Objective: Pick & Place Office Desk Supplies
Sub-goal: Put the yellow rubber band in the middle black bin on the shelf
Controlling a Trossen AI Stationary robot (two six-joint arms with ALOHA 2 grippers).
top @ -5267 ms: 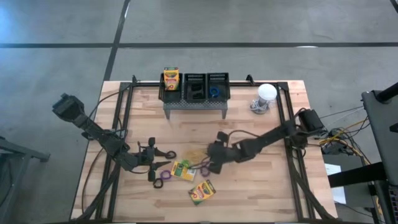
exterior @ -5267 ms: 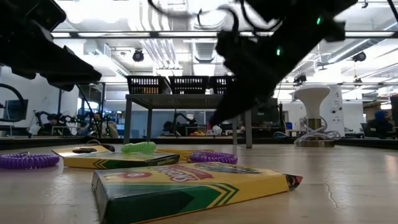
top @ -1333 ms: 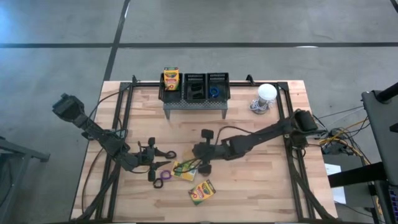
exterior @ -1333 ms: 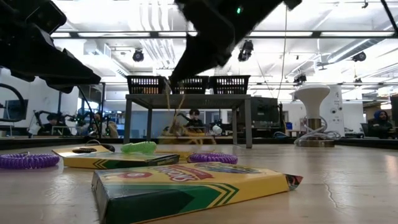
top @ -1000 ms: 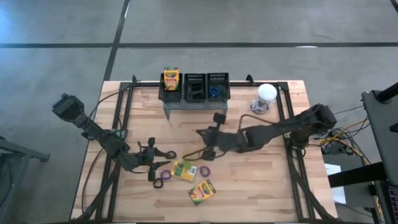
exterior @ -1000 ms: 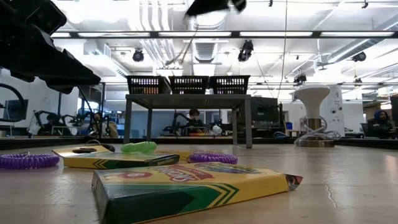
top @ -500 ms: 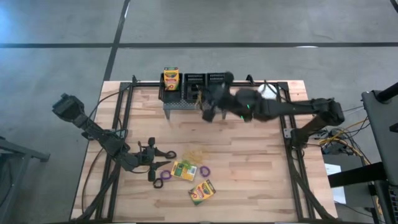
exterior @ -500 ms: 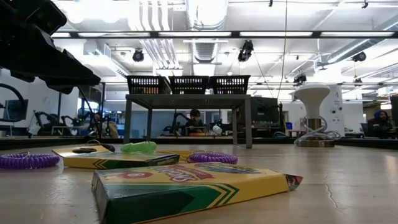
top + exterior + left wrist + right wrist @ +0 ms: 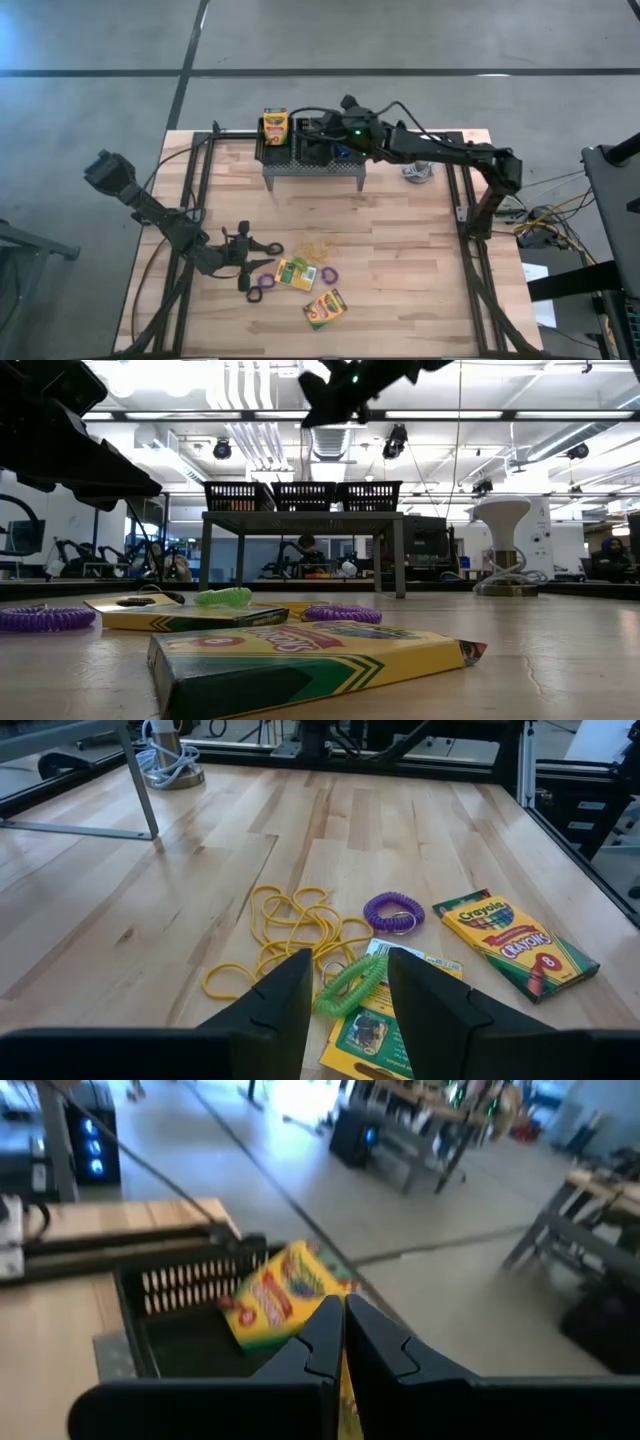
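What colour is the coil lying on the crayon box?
Green coil; left wrist view shows it best.

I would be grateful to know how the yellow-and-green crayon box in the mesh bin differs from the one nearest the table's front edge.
The binned crayon box sits raised, propped in the left black mesh bin on the grey stand. The front crayon box lies flat and askew on the wooden table. Both are yellow-and-green.
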